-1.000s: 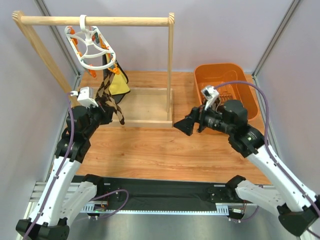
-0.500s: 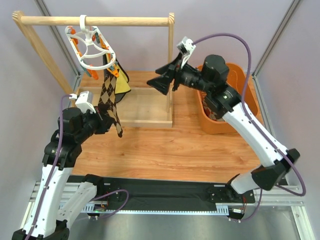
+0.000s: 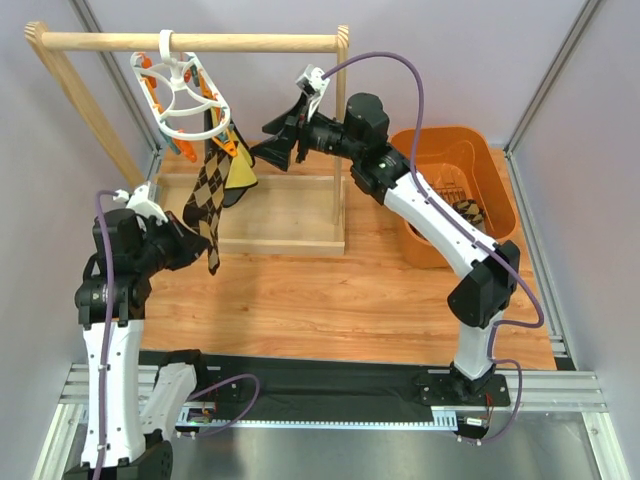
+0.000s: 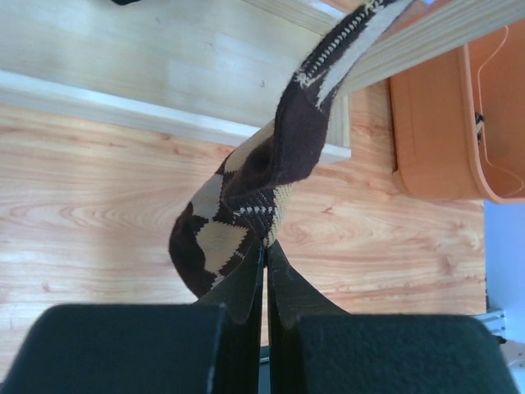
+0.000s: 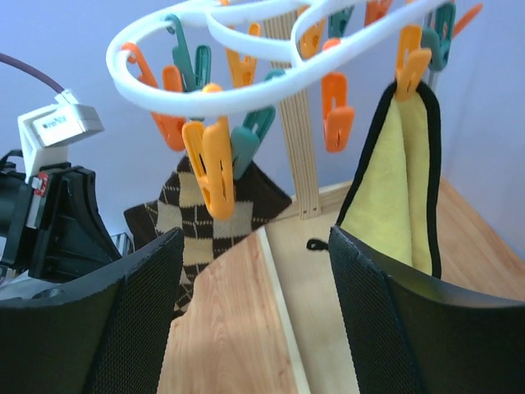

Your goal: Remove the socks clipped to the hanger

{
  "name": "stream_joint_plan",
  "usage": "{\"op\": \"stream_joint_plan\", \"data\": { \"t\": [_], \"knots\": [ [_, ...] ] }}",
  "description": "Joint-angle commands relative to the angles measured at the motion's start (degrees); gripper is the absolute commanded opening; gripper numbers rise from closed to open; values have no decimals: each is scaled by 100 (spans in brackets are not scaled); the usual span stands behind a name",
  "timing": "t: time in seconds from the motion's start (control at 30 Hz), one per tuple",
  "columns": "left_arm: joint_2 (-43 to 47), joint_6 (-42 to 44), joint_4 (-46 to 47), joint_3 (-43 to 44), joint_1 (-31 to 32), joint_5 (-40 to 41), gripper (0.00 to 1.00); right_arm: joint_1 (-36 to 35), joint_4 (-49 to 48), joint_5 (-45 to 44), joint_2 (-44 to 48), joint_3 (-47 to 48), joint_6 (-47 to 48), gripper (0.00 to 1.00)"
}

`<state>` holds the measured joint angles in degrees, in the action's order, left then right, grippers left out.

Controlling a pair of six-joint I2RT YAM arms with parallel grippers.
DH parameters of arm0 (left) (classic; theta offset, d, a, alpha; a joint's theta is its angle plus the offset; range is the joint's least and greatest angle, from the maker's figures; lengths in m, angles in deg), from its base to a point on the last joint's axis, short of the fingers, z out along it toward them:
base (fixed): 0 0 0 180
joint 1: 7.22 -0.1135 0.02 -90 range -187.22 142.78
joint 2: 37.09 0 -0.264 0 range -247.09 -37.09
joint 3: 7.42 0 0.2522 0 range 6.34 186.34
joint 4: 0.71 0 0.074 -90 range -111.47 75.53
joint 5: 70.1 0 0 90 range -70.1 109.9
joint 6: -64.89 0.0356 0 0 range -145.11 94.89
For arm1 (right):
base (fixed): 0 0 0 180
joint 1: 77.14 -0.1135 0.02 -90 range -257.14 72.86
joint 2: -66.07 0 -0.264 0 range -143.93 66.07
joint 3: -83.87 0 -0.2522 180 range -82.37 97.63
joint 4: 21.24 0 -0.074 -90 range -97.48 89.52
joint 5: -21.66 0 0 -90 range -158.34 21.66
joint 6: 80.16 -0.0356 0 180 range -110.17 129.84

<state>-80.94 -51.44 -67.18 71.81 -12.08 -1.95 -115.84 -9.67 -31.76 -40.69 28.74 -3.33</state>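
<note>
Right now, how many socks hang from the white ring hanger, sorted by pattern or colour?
Argyle sock, brown and tan, pinched low down by the left tool: 1
Yellow sock with black edging: 1
Total seen on the hanger: 2

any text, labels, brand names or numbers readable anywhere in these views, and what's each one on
No text can be read in any view.
White camera box, right wrist view: a small dark mark on its face, too blurred to read.
Hanger, argyle sock, orange bin: no print shows on them.
</note>
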Motion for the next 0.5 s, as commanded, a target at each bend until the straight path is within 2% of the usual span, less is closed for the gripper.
{"op": "stream_joint_plan", "data": {
  "t": [0.0, 0.17, 0.3, 0.47],
  "knots": [
    [-79, -125, -38, 62, -199, -584, 0, -138, -248, 51, -335, 901, 332, 72],
    [114, -768, 479, -210, -735, -277, 0, -217, -413, -142, -653, 1106, 394, 64],
    [44, -918, 621, -201, -1112, 49, 0, -261, -466, -204, -864, 1290, 473, 60],
    [0, -910, 806, -202, -1254, 285, 0, -419, -378, -441, -1145, 1580, 692, 57]
  ]
}}
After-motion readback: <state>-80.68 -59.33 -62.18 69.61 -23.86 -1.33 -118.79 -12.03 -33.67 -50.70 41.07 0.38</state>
